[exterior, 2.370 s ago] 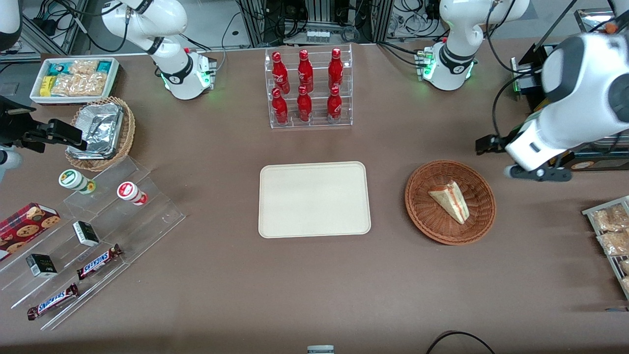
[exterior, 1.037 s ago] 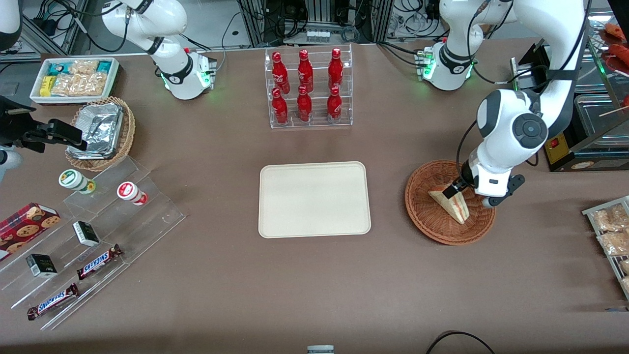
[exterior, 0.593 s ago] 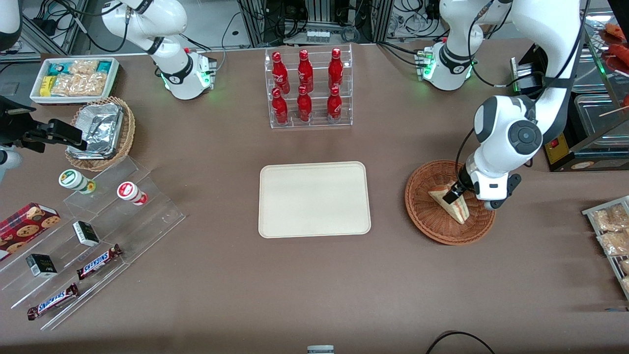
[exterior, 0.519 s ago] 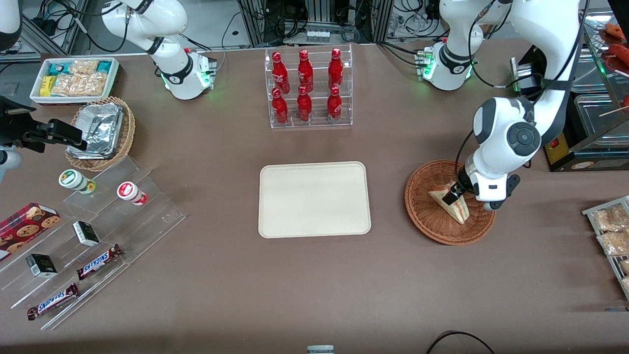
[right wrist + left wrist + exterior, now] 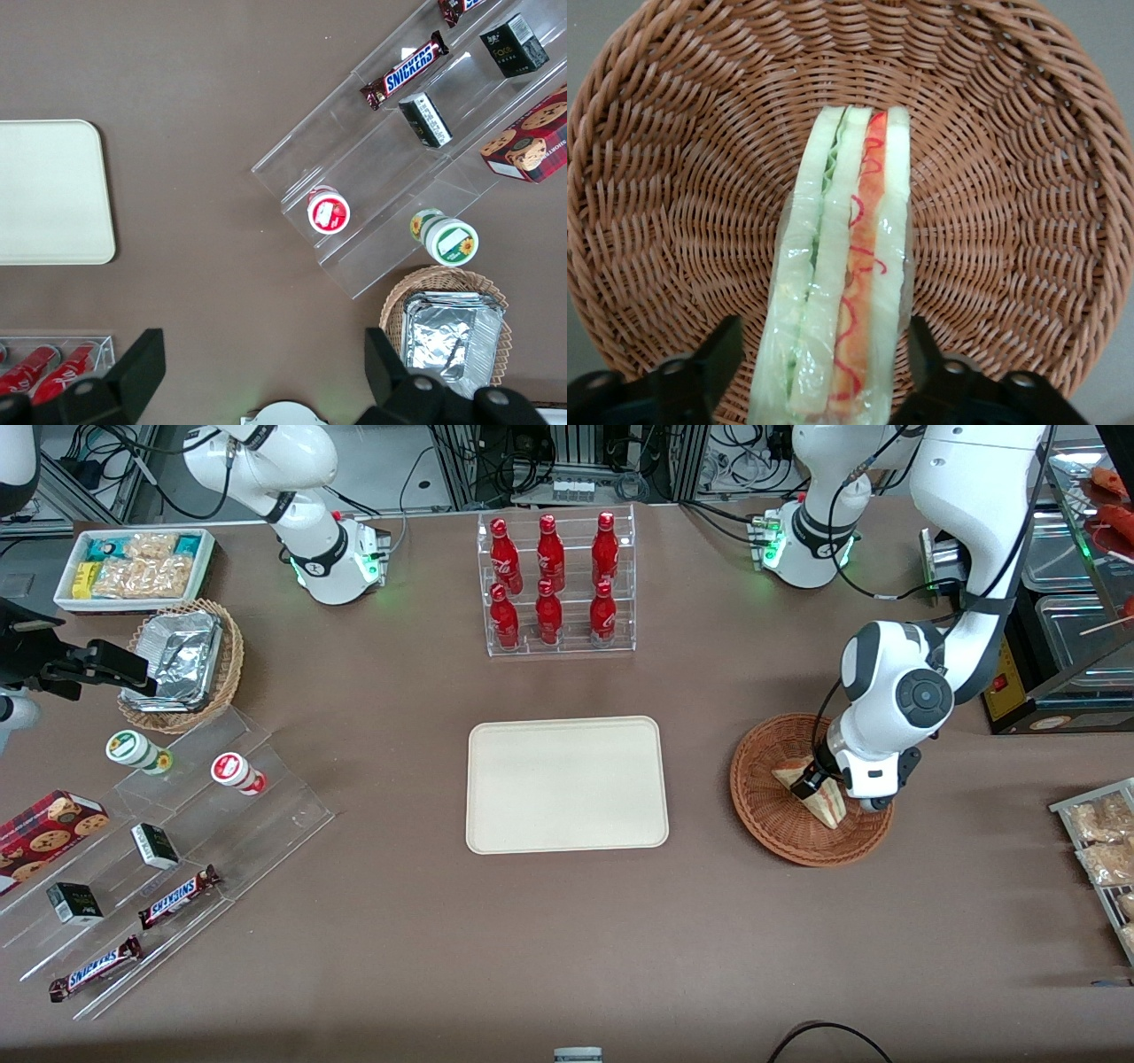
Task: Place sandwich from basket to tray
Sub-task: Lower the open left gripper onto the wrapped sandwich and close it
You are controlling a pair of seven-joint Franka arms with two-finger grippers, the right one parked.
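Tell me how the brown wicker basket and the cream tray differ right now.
The basket is round, woven and reddish-brown; the tray is rectangular, smooth and cream. The basket holds the sandwich, with the gripper open around it; the tray holds nothing. The basket lies toward the working arm's end, the tray mid-table. Both are shallow and sit on the table.

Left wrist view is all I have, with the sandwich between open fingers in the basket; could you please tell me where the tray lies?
Observer: The tray lies beside the basket, toward the parked arm's end of the table.
Operator: Is anything on it?
Observer: No, it is bare.
Operator: Where on the sandwich is the gripper?
Observer: The gripper straddles the sandwich at its end farther from the front camera.
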